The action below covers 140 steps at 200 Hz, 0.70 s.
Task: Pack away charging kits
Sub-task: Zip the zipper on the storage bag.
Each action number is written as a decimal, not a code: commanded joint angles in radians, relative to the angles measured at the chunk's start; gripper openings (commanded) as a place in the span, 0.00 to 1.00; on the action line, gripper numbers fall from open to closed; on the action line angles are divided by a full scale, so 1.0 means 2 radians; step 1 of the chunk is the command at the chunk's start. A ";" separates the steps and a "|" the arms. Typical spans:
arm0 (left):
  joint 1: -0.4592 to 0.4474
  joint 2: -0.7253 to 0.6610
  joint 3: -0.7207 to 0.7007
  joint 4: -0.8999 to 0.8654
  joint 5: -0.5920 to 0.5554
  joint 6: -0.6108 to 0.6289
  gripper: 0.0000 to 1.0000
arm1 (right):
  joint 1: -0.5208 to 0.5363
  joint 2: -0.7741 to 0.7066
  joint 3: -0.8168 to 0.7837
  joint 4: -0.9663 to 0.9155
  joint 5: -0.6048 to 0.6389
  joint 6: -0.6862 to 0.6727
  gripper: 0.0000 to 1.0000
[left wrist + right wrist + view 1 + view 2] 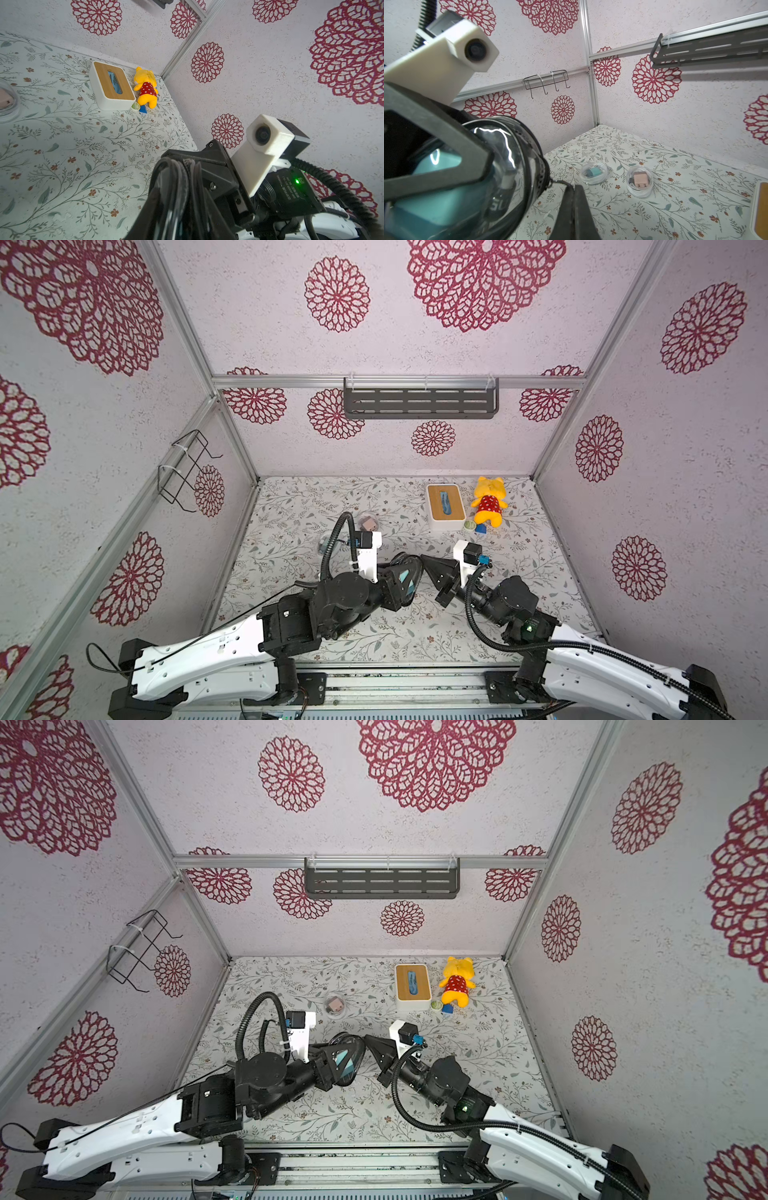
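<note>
Over the middle of the flowered table the left claw is clamped on the lifted case. It holds that clear pouch well off the surface, and a teal plug shows through its wall. The right claw reaches in from three o'clock with its jaws pressed together and its tip right at the case's black zipper rim. I cannot tell whether it actually pinches the pull tab. Two more clear cases lie flat on the table, near each other but not touching. The pink-plug case sits at about eleven o'clock from the centre, and the teal-plug case at about ten. Each has a pale cable coiled around its plug. At one o'clock stands a white box with a wooden top, with a yellow plush toy lying just beside it toward the far corner.
</note>
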 commanded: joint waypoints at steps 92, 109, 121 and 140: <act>0.028 0.046 0.016 -0.086 0.153 0.025 0.00 | -0.019 -0.010 0.073 -0.006 0.073 -0.041 0.00; 0.028 0.049 0.017 -0.086 0.161 0.030 0.00 | -0.018 -0.012 0.079 -0.010 0.059 -0.047 0.00; 0.028 0.051 0.020 -0.089 0.163 0.033 0.00 | -0.018 -0.011 0.085 -0.015 0.039 -0.050 0.00; 0.032 0.046 0.022 -0.085 0.158 0.035 0.00 | -0.018 -0.010 0.084 -0.015 0.025 -0.035 0.00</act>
